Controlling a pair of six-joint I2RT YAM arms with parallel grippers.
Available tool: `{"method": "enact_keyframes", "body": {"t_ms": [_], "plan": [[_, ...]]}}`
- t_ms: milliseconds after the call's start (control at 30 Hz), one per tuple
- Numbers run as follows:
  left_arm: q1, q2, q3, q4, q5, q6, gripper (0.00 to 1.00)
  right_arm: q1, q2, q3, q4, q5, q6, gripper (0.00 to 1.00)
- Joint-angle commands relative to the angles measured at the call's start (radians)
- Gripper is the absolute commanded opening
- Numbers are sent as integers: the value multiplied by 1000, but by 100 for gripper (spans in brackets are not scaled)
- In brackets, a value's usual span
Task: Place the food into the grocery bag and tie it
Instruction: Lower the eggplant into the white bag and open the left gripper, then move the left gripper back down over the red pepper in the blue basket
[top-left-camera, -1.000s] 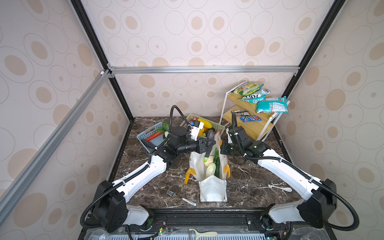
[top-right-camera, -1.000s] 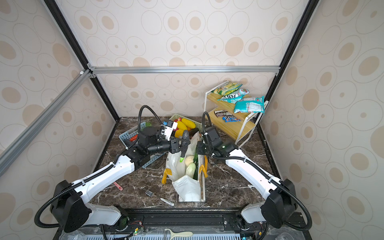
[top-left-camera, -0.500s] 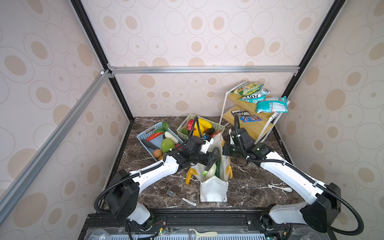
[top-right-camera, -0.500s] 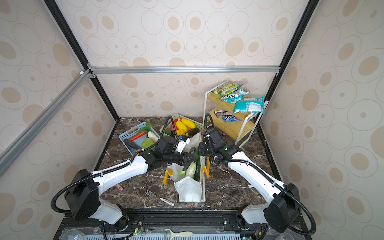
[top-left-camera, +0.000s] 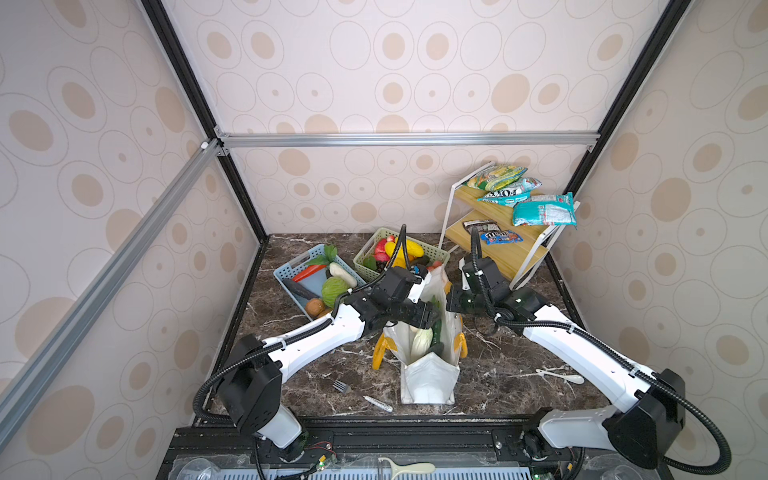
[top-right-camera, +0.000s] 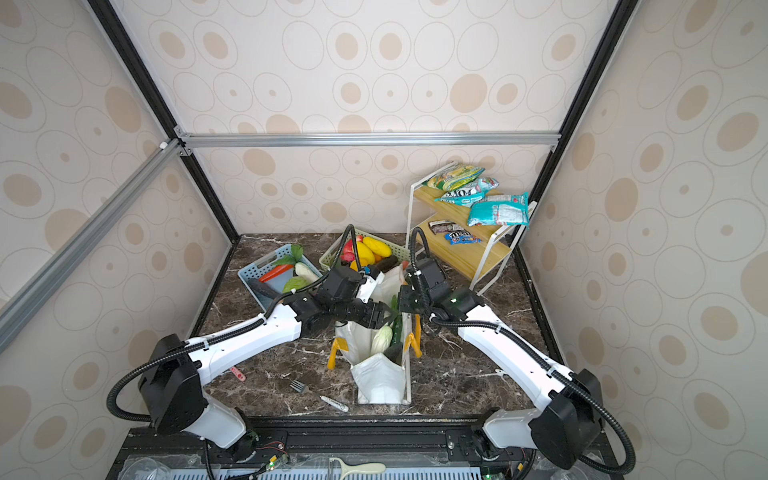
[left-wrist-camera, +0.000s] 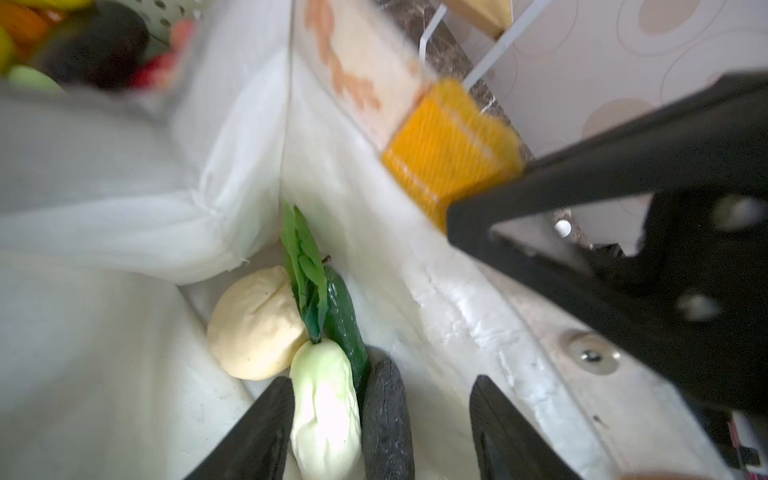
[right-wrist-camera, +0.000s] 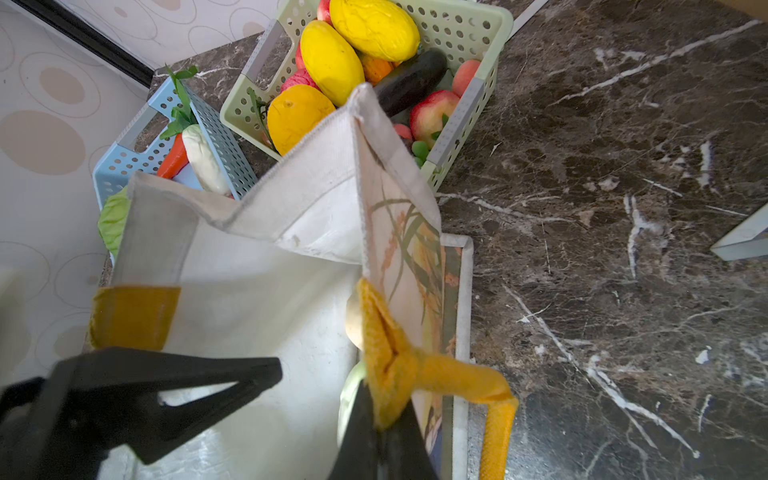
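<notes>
The white grocery bag stands open at mid-table. My left gripper is inside its mouth, open, with nothing gripped. Under it on the bag's floor lies food: a beige knobbly ball, a green leaf, a dark green cucumber, a pale cabbage and a dark wrinkled long piece. My right gripper is shut on the bag's yellow-orange strap handle, holding that side up. A red-orange carrot lies in the blue basket.
A blue basket and a green basket of toy produce stand behind the bag. At the back right is a wooden shelf with snack packets. A fork, a pen and a spoon lie on the marble table.
My left gripper came from above the baskets down into the bag's mouth with the dark piece and opened; the piece now lies in the bag. The right gripper kept its hold.
</notes>
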Motion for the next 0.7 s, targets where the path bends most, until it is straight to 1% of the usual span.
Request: {"method": "enact_keyframes", "body": {"t_ms": [0, 100, 167, 367, 433, 467, 600, 667], "plan": [[16, -54, 123, -66, -130, 58, 69, -5, -30, -7, 21, 26, 4, 0], [65, -60, 188, -123, -241, 111, 68, -4, -32, -11, 24, 22, 1, 0], [109, -71, 219, -151, -293, 156, 67, -4, -35, -13, 22, 20, 0, 0], [282, -98, 266, -182, -440, 303, 66, -7, -44, -11, 17, 25, -14, 0], [331, -81, 267, -188, -521, 368, 66, -6, -46, -14, 21, 21, -15, 0], [358, -67, 264, -185, -542, 392, 66, -6, -44, -15, 23, 17, -14, 0], [506, 19, 239, -143, -586, 445, 64, -6, -35, -18, 34, -4, -15, 0], [557, 69, 235, -122, -617, 485, 63, -7, -32, -17, 34, -12, -16, 0]]}}
